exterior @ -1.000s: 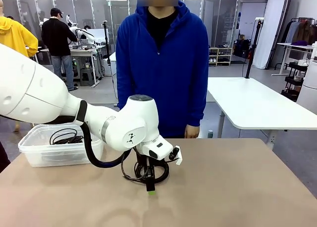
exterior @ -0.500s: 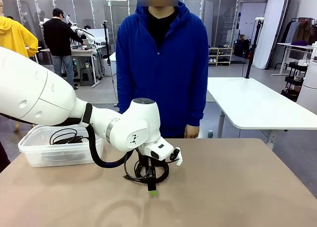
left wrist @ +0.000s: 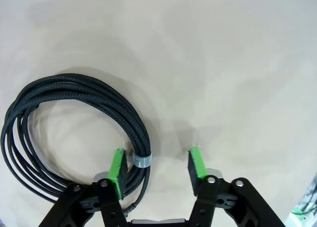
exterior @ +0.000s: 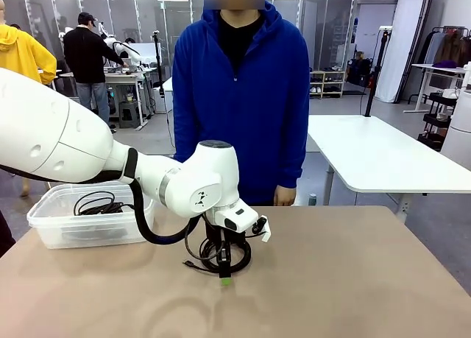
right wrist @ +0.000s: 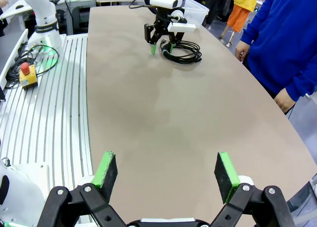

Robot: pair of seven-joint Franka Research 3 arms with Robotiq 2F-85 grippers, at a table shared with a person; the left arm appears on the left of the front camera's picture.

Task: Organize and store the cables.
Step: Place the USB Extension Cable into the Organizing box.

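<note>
One coiled cable (left wrist: 74,123) lies on the table (left wrist: 223,64), its banded edge at the L gripper's (left wrist: 157,163) one finger (left wrist: 118,165) (inner side). Fingers part-open, cable in the gap. R gripper (right wrist: 166,173) wide, nothing held.

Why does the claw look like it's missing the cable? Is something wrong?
It may look so, but no. The left claw sits off to one side of the coiled cable: one green pad presses the bundle by its grey tie, and the tied side lies between the pads. Nothing looks spilled or broken.
</note>
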